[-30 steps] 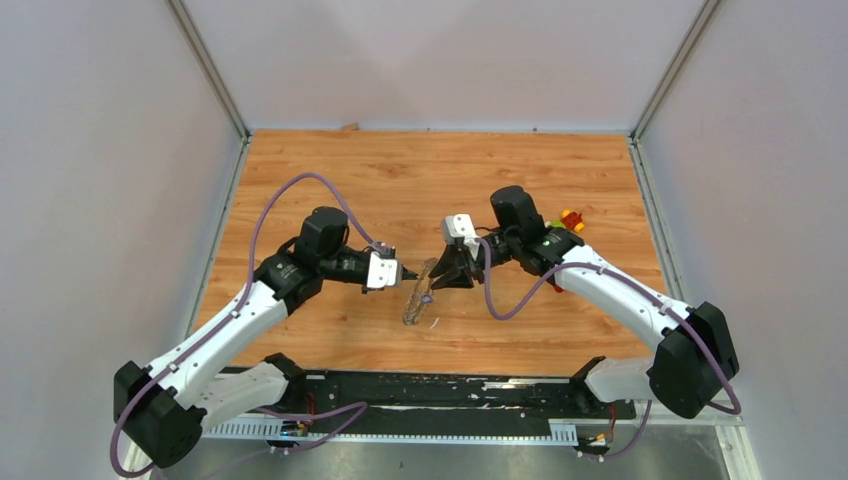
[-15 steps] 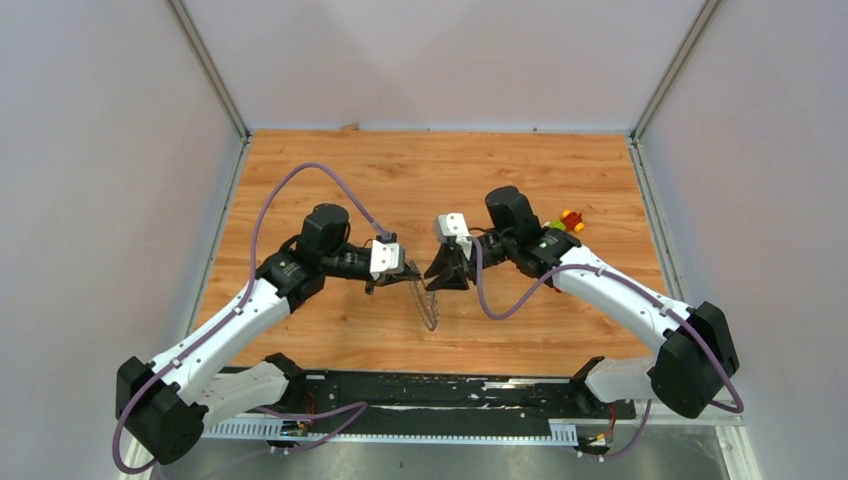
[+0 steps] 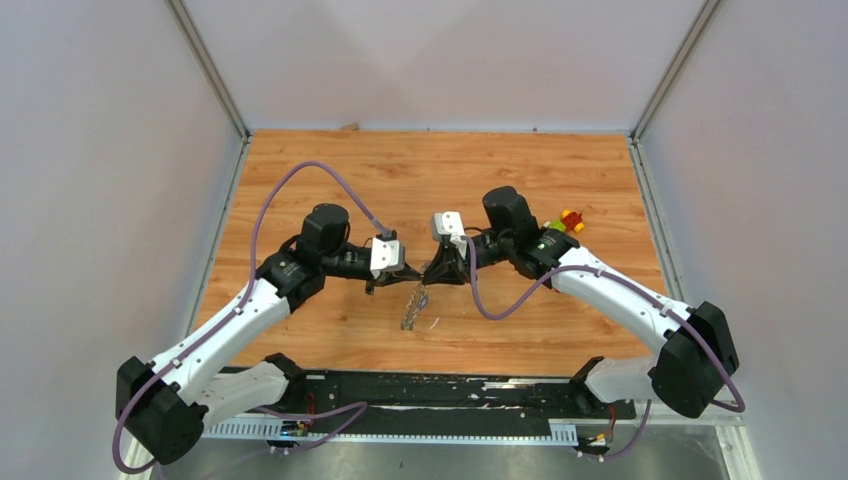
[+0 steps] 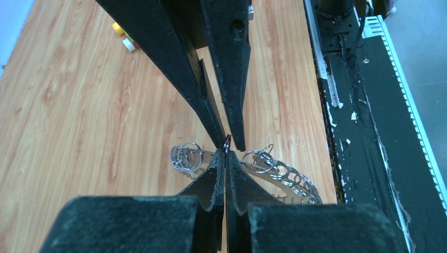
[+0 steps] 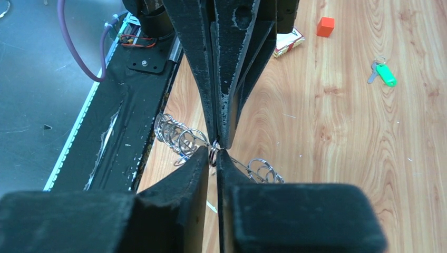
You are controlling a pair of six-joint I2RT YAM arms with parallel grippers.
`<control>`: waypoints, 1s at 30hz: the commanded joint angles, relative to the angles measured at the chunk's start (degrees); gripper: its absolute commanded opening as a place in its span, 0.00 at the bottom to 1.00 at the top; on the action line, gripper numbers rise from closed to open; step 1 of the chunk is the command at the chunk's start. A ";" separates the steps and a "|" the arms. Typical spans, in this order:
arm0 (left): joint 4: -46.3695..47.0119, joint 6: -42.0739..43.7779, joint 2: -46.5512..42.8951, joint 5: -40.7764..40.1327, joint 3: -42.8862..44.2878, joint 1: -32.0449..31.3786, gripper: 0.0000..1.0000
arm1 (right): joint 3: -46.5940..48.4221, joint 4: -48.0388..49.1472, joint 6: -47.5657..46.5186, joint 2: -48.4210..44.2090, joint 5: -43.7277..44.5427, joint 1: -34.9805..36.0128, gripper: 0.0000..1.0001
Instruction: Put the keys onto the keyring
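Observation:
The keyring [image 3: 413, 308] is a large silver ring strung with several small split rings. It hangs between my two grippers above the wood table. My left gripper [image 3: 408, 272] is shut, pinching a small split ring at its tips in the left wrist view [image 4: 226, 154]. My right gripper [image 3: 432, 272] meets it tip to tip and is closing on the same small ring in the right wrist view [image 5: 215, 153]. The keyring curves below both [image 4: 287, 176] [image 5: 176, 134]. A green-headed key [image 5: 386, 74] lies loose on the table, far from the grippers. The blue key is partly in view on the keyring.
An orange cube [image 5: 326, 26] and a red block with white squares [image 5: 287, 42] lie beyond the left arm. Small red, yellow and green toys [image 3: 568, 220] sit by the right arm. The black base rail [image 3: 430, 390] runs along the near edge.
The two grippers have closed in until their tips meet over the ring. The hanging keyring has swung, its lower end now back to the left.

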 commanded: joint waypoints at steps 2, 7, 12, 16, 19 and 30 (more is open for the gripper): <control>5.50 -2.75 -0.29 1.40 -0.03 -0.21 0.00 | 2.13 3.60 2.41 0.11 3.01 0.60 0.05; 7.08 -4.43 0.02 2.49 -0.63 -0.21 0.00 | 2.28 3.71 2.20 0.12 5.18 0.78 0.00; 7.28 -4.59 -0.57 3.97 -0.60 0.25 0.12 | 2.06 3.08 0.90 -1.38 3.20 -0.62 0.00; 7.61 -2.81 -0.94 5.94 -1.25 2.70 0.40 | 0.19 7.74 4.21 -3.27 -2.02 -3.16 0.00; 11.25 -3.24 -0.87 7.29 -2.94 4.46 0.49 | -0.61 11.40 8.18 -4.24 -4.83 -4.38 0.00; 23.00 -10.96 1.41 9.42 -4.67 4.75 0.41 | -2.62 21.18 17.49 -3.97 -7.75 -5.02 0.00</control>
